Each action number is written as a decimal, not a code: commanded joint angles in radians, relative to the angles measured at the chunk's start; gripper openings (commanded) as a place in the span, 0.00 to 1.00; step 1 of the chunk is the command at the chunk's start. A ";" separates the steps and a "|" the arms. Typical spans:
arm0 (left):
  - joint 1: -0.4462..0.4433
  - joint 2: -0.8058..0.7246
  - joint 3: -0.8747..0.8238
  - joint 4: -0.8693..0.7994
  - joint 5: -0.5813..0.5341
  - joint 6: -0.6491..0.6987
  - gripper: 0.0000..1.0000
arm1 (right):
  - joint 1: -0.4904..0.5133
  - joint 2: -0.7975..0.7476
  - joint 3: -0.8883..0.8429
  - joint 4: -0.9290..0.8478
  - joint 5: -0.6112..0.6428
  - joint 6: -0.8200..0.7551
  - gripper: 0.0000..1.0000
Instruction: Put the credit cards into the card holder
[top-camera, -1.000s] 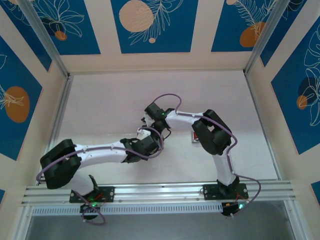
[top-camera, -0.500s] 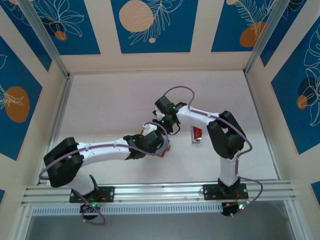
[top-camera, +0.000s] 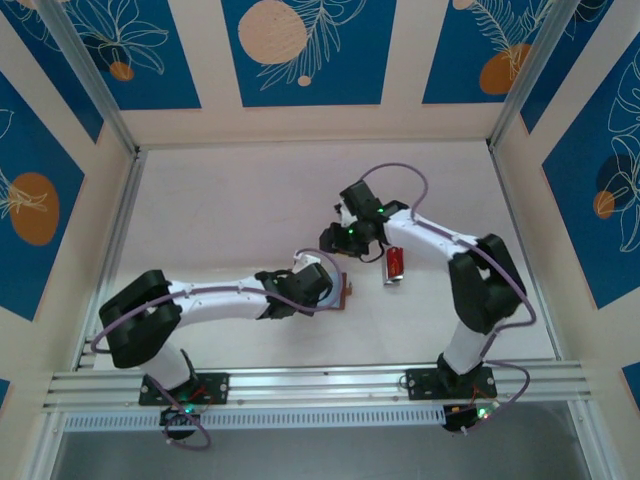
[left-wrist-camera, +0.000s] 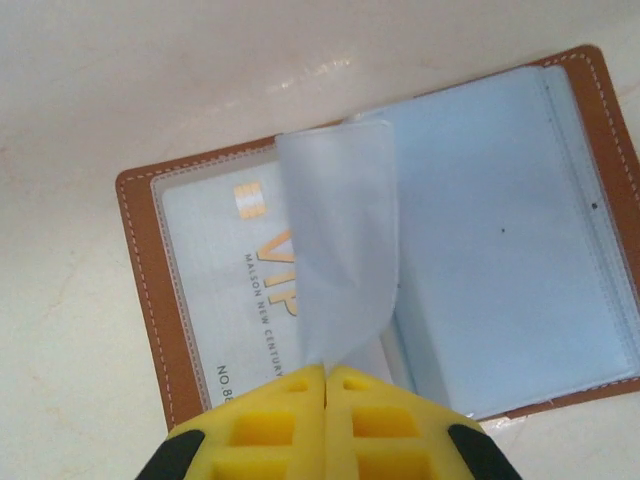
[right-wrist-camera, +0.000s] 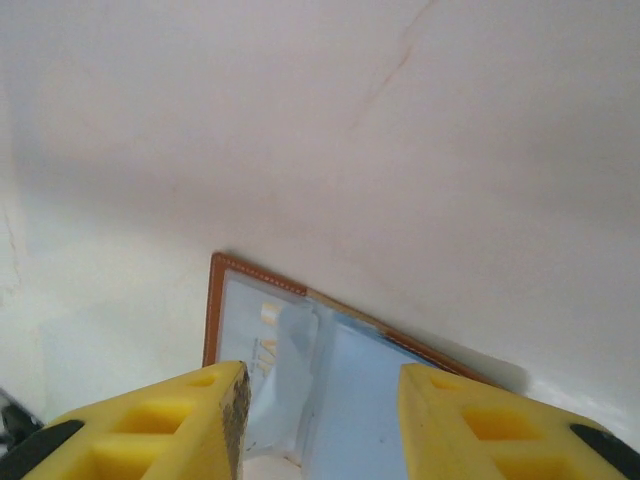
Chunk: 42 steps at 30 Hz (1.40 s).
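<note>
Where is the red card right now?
From the top camera, the red card lies on the table right of centre, just right of the right hand and up-right of the open wallet.

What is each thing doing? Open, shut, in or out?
Wallet: open, flat on the table.
Sleeve: lifted up, pinched by the left claw.
VIP card: tucked in a wallet pocket.
Red card: out on the table, not in the wallet.
Left claw: shut on the sleeve.
Right claw: open, empty.
</note>
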 joint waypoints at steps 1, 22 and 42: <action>0.000 0.019 -0.009 -0.030 0.032 0.007 0.00 | 0.007 -0.069 -0.035 0.004 0.051 0.028 0.42; 0.000 -0.049 -0.068 0.013 -0.044 -0.098 0.00 | 0.103 0.010 -0.115 -0.017 0.031 0.064 0.05; -0.005 -0.115 -0.098 -0.103 -0.214 -0.221 0.25 | 0.136 0.187 -0.075 -0.031 0.027 0.056 0.01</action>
